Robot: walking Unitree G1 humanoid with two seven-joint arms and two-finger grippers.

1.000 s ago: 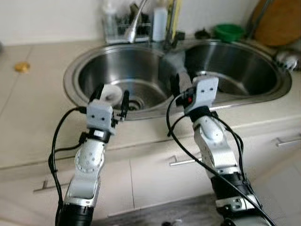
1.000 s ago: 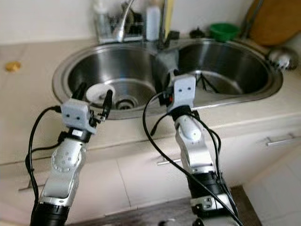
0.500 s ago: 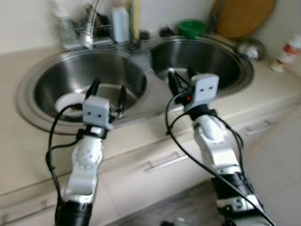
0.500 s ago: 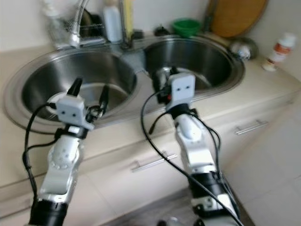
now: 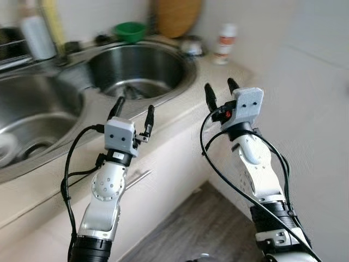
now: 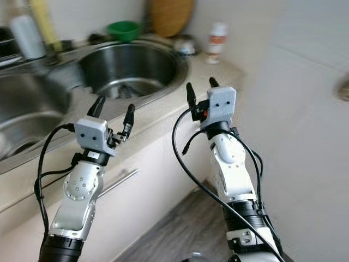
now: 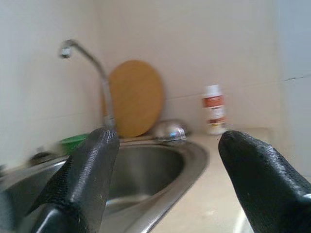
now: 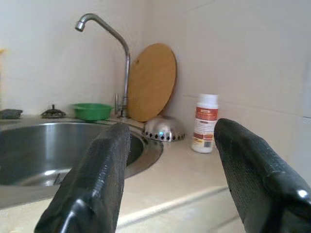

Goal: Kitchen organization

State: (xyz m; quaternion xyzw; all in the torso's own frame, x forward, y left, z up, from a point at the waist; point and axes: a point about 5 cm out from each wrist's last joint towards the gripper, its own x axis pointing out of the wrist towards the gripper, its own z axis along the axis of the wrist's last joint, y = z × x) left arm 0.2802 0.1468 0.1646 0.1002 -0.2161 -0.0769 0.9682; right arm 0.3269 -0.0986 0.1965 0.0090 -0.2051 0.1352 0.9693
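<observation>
Grippers, left [image 5: 134, 108] and right [image 5: 219, 92], are being held up empty with fingers spread beside the sink [image 5: 182, 82], carried along as the robot turns right.

Domestic kitchen. Stainless double sink [image 5: 163, 90] set into a beige countertop [image 5: 218, 73], with curved tap [image 8: 109, 36] behind. Round wooden cutting board [image 8: 151, 82] leaned against pale wall. Green bowl [image 5: 130, 30], overturned metal strainer [image 8: 163, 128] and white bottle with red label [image 8: 205, 123] standing beside the basin. Cream cabinet fronts with bar handle [image 6: 119, 180] below. Grey wood-look floor [image 5: 202, 224] underfoot.
</observation>
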